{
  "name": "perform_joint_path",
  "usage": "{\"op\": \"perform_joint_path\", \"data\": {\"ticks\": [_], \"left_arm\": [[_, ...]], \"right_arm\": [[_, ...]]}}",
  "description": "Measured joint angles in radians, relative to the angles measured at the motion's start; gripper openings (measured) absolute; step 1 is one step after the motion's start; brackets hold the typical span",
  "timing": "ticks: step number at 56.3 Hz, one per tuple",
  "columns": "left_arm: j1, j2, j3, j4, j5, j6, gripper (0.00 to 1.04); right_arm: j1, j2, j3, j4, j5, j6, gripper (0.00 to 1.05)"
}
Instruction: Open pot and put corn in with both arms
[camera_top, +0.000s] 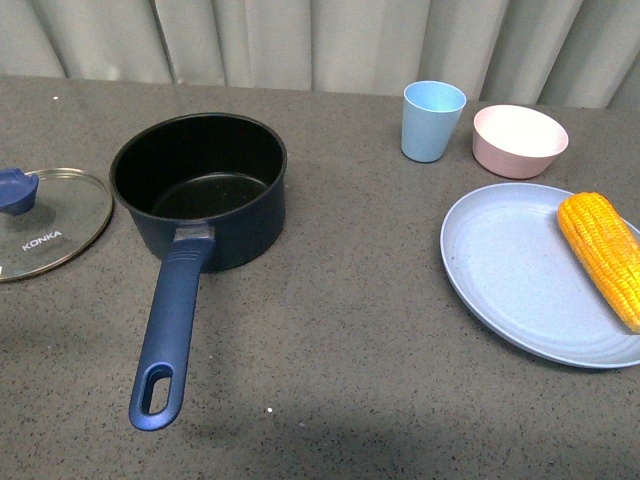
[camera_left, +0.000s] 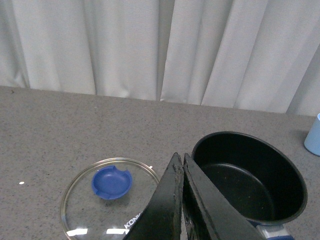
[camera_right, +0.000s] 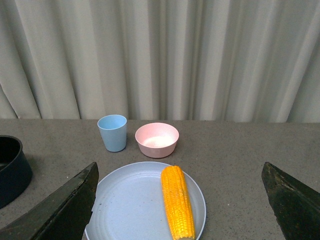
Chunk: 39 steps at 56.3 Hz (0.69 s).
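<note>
At the counter's (camera_top: 340, 340) left edge the glass lid (camera_top: 50, 230) lies flat, just beside the pot (camera_top: 200, 190), which stands open and empty. Above them the left gripper (camera_left: 181, 159) has its jaws pressed together on nothing. Near the back edge stand a cup (camera_top: 432, 120) and a bowl (camera_top: 519, 140). At the right edge the corn (camera_top: 603, 255) lies on a plate (camera_top: 500, 260). The right gripper (camera_right: 180, 166) is spread wide, touching nothing.

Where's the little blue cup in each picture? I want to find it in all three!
Front view: the blue cup stands at the back, just left of the pink bowl.
Left wrist view: only a sliver of it shows at the picture's edge, past the pot.
Right wrist view: it stands beside the pink bowl, behind the plate holding the corn.
Shared landmark: the dark pot shows in all three.
</note>
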Motion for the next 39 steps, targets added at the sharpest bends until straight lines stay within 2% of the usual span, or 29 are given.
{"op": "perform_joint_path", "data": {"ticks": [10,12,18,39], "left_arm": [[-0.033,-0.167,-0.048,-0.118,-0.039,0.0,0.04],[-0.064,-0.222,-0.051,-0.177,-0.083,0.0,0.04],[-0.096,-0.373,-0.053,-0.323,-0.091,0.001,0.04],[-0.098,-0.662,-0.084,-0.558,-0.097,0.001,0.04]], "right_arm": [[0.0,0.0,0.0,0.0,0.0,0.0,0.95],[0.0,0.0,0.0,0.0,0.0,0.0,0.95],[0.0,0.0,0.0,0.0,0.0,0.0,0.95],[0.0,0.0,0.0,0.0,0.0,0.0,0.95]]}}
